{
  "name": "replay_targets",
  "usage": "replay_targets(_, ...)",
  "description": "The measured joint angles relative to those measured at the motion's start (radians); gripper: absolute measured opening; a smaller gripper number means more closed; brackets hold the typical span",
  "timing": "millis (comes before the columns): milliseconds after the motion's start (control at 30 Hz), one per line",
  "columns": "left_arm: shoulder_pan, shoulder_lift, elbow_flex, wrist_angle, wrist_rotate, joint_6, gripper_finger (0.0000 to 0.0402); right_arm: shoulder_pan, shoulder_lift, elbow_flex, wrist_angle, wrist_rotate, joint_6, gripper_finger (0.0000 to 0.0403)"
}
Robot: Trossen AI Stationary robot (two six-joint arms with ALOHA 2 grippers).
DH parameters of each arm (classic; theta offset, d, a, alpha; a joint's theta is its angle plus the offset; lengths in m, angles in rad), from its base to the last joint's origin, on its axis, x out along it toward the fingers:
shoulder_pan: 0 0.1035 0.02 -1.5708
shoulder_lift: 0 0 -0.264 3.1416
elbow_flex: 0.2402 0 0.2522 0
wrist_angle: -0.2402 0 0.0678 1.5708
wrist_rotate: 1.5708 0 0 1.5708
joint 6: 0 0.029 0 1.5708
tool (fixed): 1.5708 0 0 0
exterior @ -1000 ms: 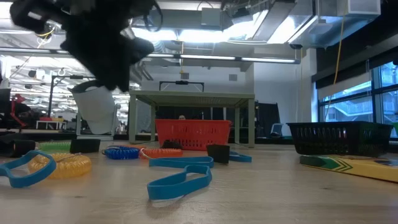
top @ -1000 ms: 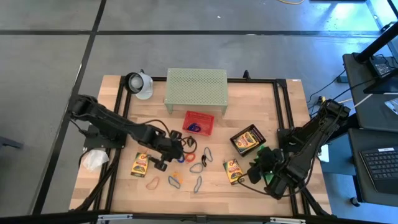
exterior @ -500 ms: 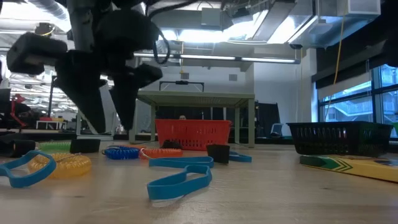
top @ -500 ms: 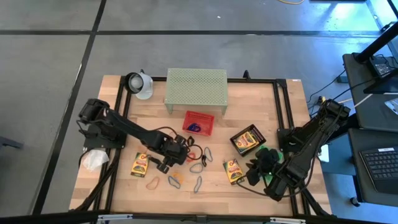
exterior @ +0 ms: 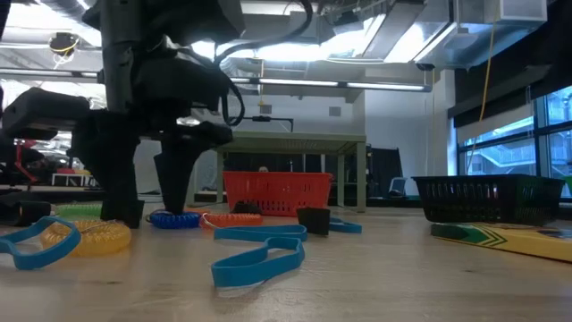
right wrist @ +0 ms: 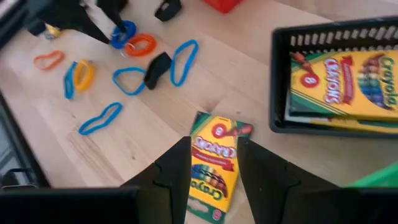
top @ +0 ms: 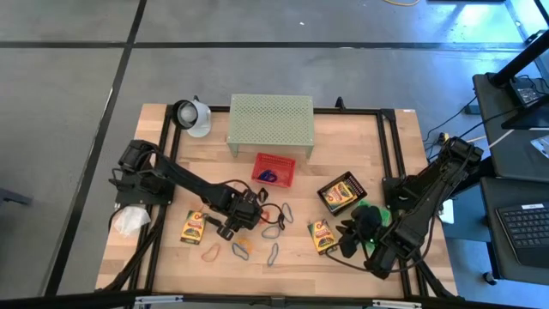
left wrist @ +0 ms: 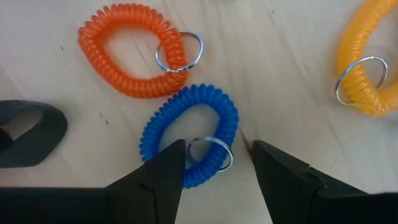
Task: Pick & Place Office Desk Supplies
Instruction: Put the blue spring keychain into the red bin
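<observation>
Left pincer spread wide, tips down at the bench, straddling the near edge of a blue coil loop and its metal ring. Nothing pinched yet; the straddle looks set for closing on the coil, so a pick seems the step in hand. Just beside the blue loop lies an orange coil loop with its own ring, touching or nearly so. A yellow coil loop sits farther off; a black clip lies to the other side.

From above, the left pincer is mid-bench, below the red basket, the likely drop spot since it already holds small blue pieces.

Right pincer hangs over a loose crayon box, fingers parted to either side, not gripping as far as I can see. Beyond it a black tray holds another crayon box. Flat blue loops scattered between the two arms.
</observation>
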Motion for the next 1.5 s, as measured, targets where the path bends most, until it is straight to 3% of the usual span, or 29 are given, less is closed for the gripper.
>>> replay_targets(267, 0.023, 0.01, 0.0, 0.005, 0.031, -0.012, 0.0139, -0.01, 0.0, 0.0, 0.072, 0.03, -0.075, 0.013)
replay_targets(567, 0.027, 0.012, -0.001, 0.018, 0.012, -0.072, 0.0015, -0.037, 0.0, 0.0, 0.148, 0.054, -0.18, 0.013)
replay_targets(800, 0.018, 0.008, 0.006, -0.008, 0.007, -0.143, 0.0006, -0.046, 0.0, 0.0, 0.168, 0.055, -0.21, 0.013)
replay_targets(1067, -0.011, -0.018, 0.093, -0.163, -0.015, -0.176, 0.0004, -0.046, 0.0, 0.0, 0.174, 0.055, -0.223, 0.013)
replay_targets(1300, -0.023, -0.091, 0.153, -0.202, -0.082, -0.2, 0.0004, -0.046, 0.0, 0.0, 0.187, 0.055, -0.236, 0.013)
replay_targets(1500, 0.022, -0.218, 0.156, -0.155, -0.202, -0.219, 0.0003, -0.046, 0.0, 0.0, 0.189, 0.055, -0.241, 0.013)
